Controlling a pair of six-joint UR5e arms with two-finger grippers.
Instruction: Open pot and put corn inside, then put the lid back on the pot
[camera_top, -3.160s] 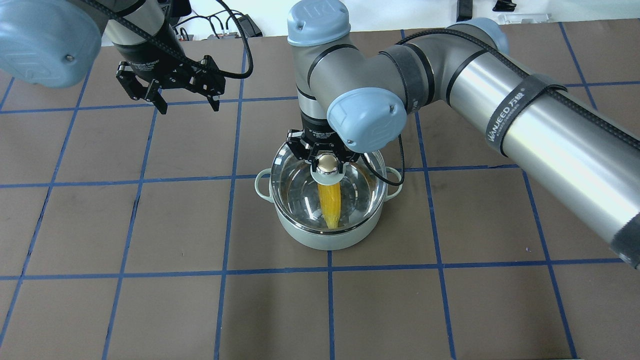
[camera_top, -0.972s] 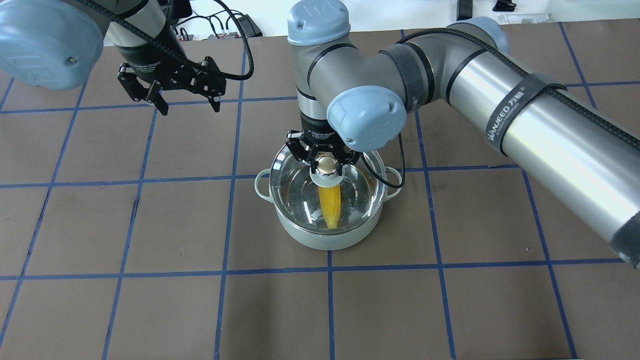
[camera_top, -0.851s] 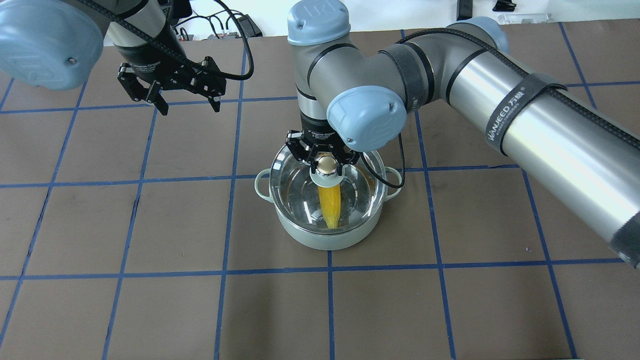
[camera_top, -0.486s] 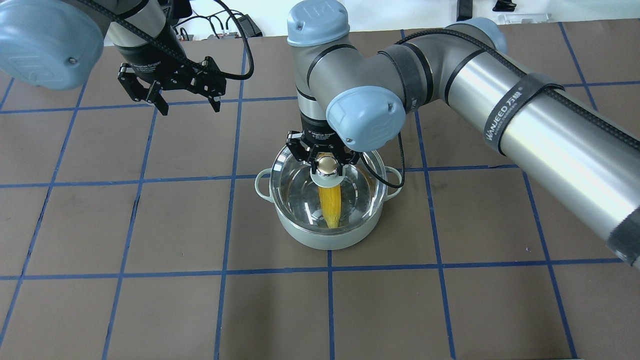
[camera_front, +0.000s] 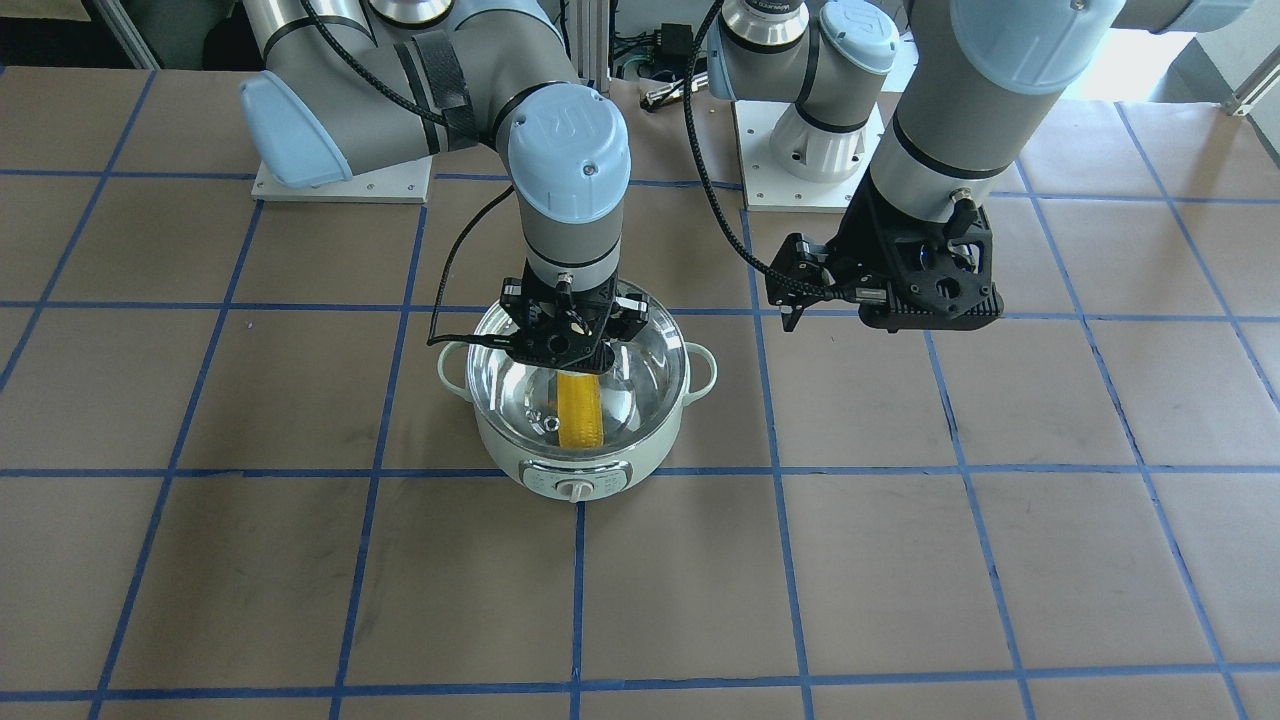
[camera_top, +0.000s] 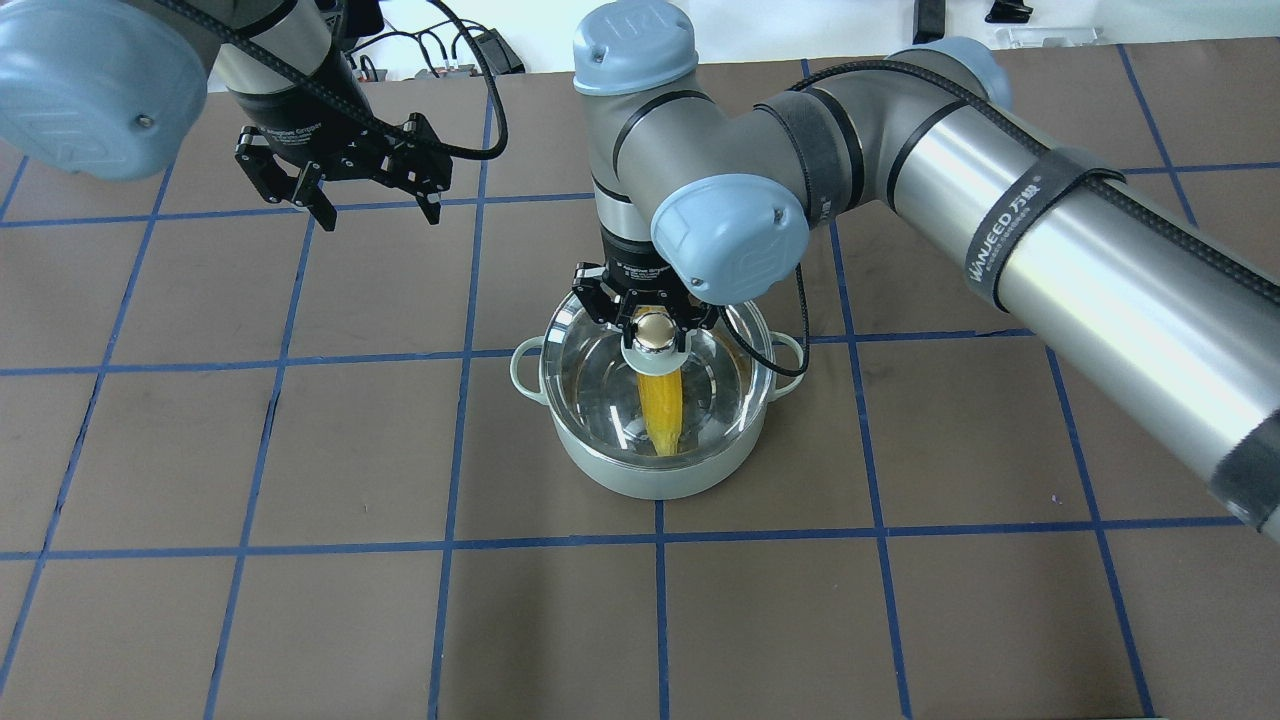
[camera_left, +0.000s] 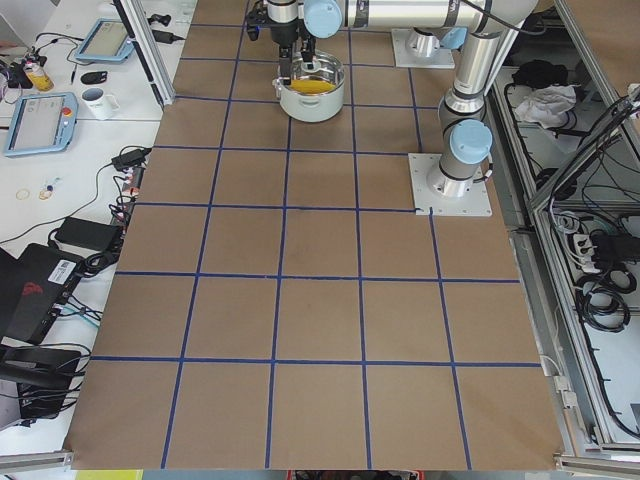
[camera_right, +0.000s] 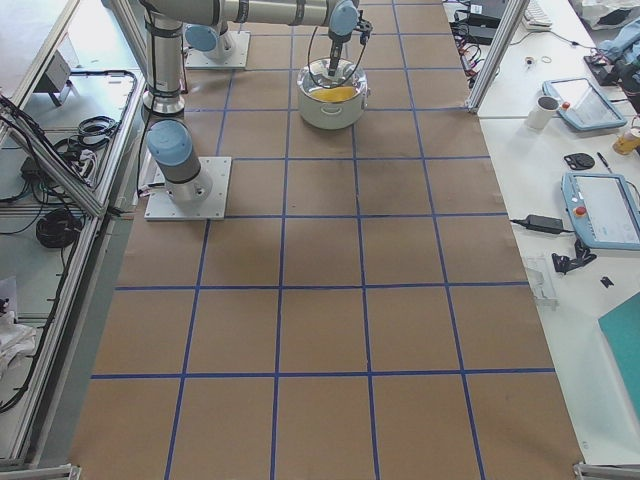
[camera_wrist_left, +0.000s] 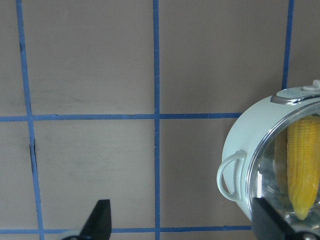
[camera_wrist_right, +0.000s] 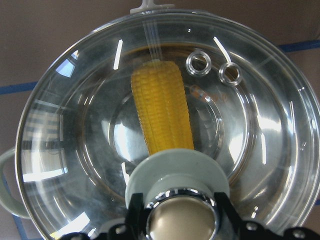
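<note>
The pale mint-green pot (camera_top: 650, 482) stands mid-table with the yellow corn (camera_top: 660, 408) lying inside it. The clear glass lid (camera_top: 590, 380) sits on the pot's rim. My right gripper (camera_top: 652, 325) stands straight down over the pot, shut on the lid's gold knob; in the right wrist view its fingers (camera_wrist_right: 137, 212) flank the knob. My left gripper (camera_top: 378, 218) is open and empty, hovering above the table to the pot's far left. The left wrist view shows the pot (camera_wrist_left: 240, 140) and corn (camera_wrist_left: 302, 170) at its right edge.
Brown table surface (camera_top: 300, 450) with a blue tape grid. The pot's dial panel (camera_front: 575, 487) faces away from the robot. Cables and a power brick (camera_top: 495, 50) lie beyond the far edge. An operator desk with tablets (camera_right: 600, 205) runs along the table's far side.
Almost nothing. My right arm's upper link has shifted very slightly left; the gripper, lid and pot stay where they were. The left gripper holds its place.
</note>
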